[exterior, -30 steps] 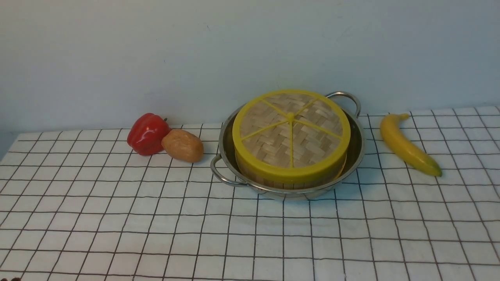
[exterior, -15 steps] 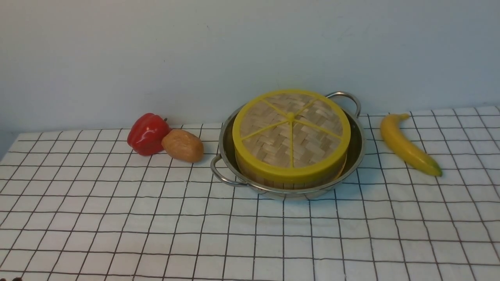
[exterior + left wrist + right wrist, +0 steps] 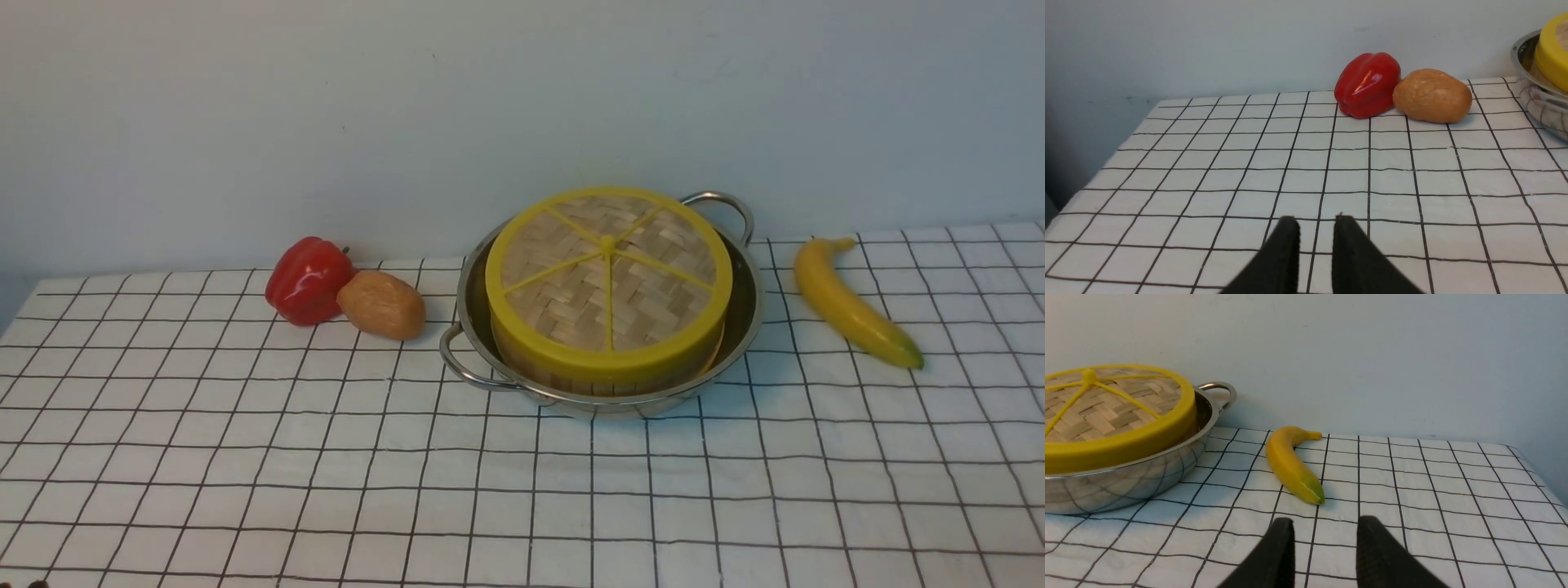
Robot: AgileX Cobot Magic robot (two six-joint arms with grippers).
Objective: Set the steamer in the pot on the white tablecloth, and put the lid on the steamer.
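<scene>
Nothing on the white tablecloth (image 3: 522, 490) has shifted over the last second: the lid (image 3: 608, 282) sits on the steamer (image 3: 604, 377) inside the pot (image 3: 739, 314), so the task looks complete. Only the wrist views show the left gripper (image 3: 1316, 226) and right gripper (image 3: 1325, 528), jaws apart, empty, well away from the pot

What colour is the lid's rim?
Yellow, around the woven bamboo lid; clearest in the front view.

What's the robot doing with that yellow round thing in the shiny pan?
Nothing is being held right now. The woven bamboo lid with the yellow rim sits on the bamboo steamer basket inside the shiny steel pot on the white checked tablecloth. Both pairs of black fingers, left and right, are apart and empty, away from the pot.
</scene>
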